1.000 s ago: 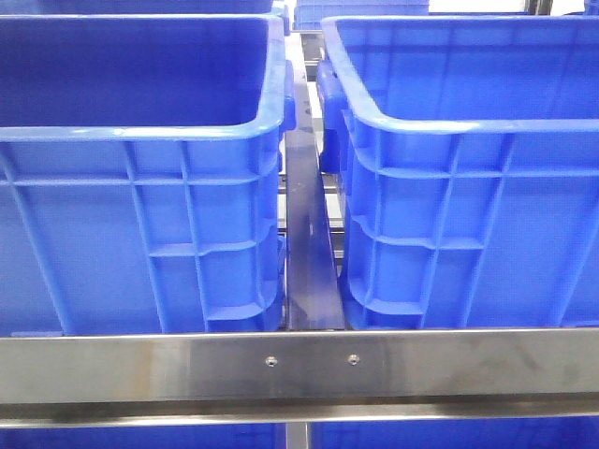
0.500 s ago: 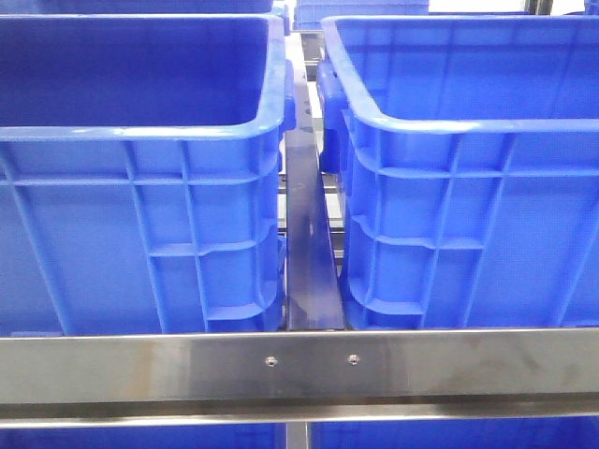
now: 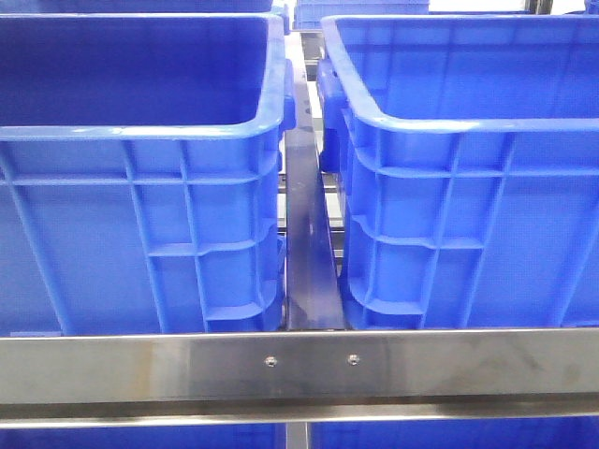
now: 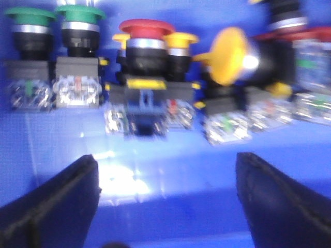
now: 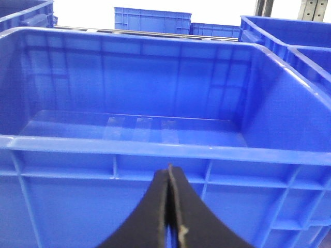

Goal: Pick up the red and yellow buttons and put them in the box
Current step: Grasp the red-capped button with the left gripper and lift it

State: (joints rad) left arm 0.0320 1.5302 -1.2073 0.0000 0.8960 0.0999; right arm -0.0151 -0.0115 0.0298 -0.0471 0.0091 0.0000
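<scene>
A: What does your left gripper show?

B: Your left gripper's two black fingers stand wide apart with nothing between them. Beyond them, on the floor of a bright blue plastic crate, stands a row of push-button switches. Your landmark is the red mushroom-capped button on a black body, directly beyond the gap between the fingers. Two small yellow-capped buttons sit just behind it, one at either side. A larger yellow-capped button, tipped on its side, lies just beside the red one. Two green-capped buttons stand upright on the red one's other side. The picture is blurred, so you cannot read finer detail.

A: And your right gripper?

B: Its black fingers are pressed together, holding nothing. It sits outside the near ribbed wall of a large bright blue plastic box with a thick rounded rim; the box floor that shows is bare.

A: Front view?

B: You see two blue crates side by side, a metal rail across them. Neither arm appears there.
</scene>
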